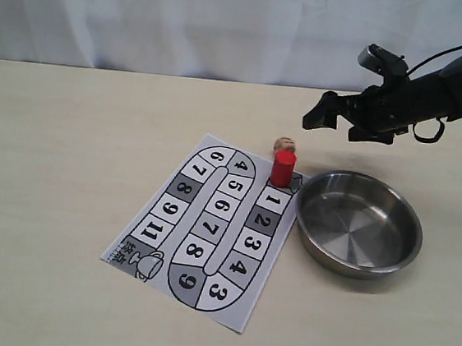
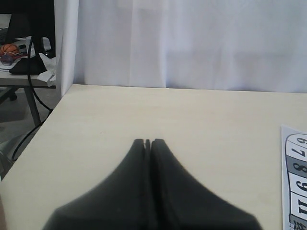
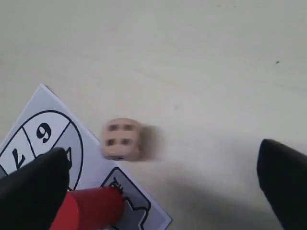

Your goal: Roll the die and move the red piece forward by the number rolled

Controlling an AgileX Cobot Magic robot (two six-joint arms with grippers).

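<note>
The red piece stands upright on the start square at the far corner of the game board. The tan die lies just behind the piece at the board's edge, blurred in the right wrist view. My right gripper hangs open above the table, up and to the right of the die, with nothing between its fingers. My left gripper is shut and empty over bare table, with the board's edge off to one side.
A round steel bowl, empty, sits on the table right of the board. The board shows a winding track of numbered squares. A white curtain backs the table. In the left wrist view the table's side edge and a cluttered desk show.
</note>
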